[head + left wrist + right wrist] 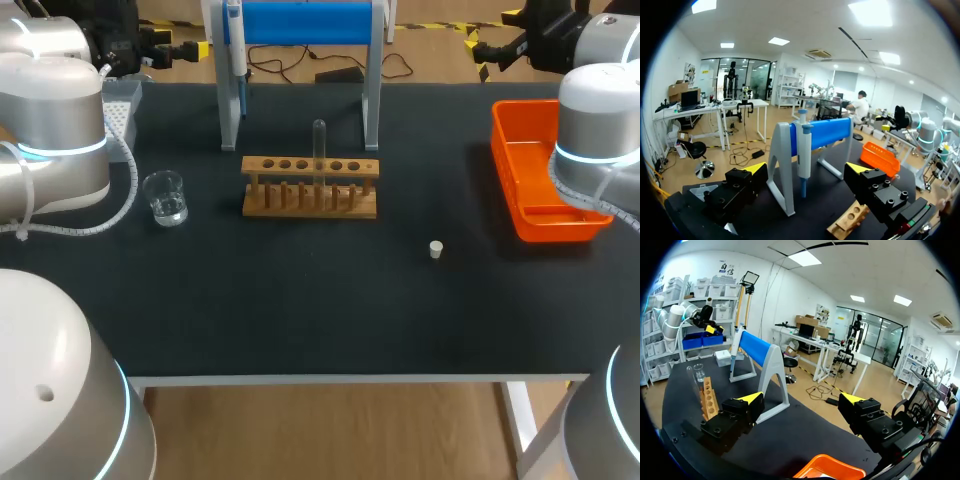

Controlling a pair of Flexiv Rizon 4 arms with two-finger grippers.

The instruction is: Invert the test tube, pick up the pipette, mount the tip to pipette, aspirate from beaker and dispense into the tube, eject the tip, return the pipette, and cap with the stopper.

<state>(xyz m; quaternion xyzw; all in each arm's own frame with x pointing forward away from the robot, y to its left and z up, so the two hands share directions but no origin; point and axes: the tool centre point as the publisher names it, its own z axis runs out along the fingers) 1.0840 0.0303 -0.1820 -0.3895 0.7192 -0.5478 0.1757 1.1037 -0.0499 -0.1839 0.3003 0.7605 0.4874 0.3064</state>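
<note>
Head view has everything parked and nothing grabbed, so all the ways to mess up are ahead. Both grippers sit at the far side of the table. The left gripper (807,171) has its jaws spread wide and empty, facing the pipette (804,145) hanging on its blue stand (827,132). The right gripper (802,399) is just as wide and empty. The test tube (319,150) stands upright in the wooden rack (310,190), mid table.

My worry is that tube. It's thin, clear, slick glass, so an off-centre squeeze could let it slip or drag the light rack along during the flip. The beaker (165,197) is close to the left arm, so I'd guess a sloppy swing could tip it. The tiny stopper (436,249) lies loose on the mat and would probably roll if nudged.

Hard to make out:
- which end of the tube is open
- how much liquid the beaker holds
- the tip box (122,105), mostly hidden behind the left arm

The pipette's top is cut off in head view, and the right arm covers part of the orange tray (535,175).
</note>
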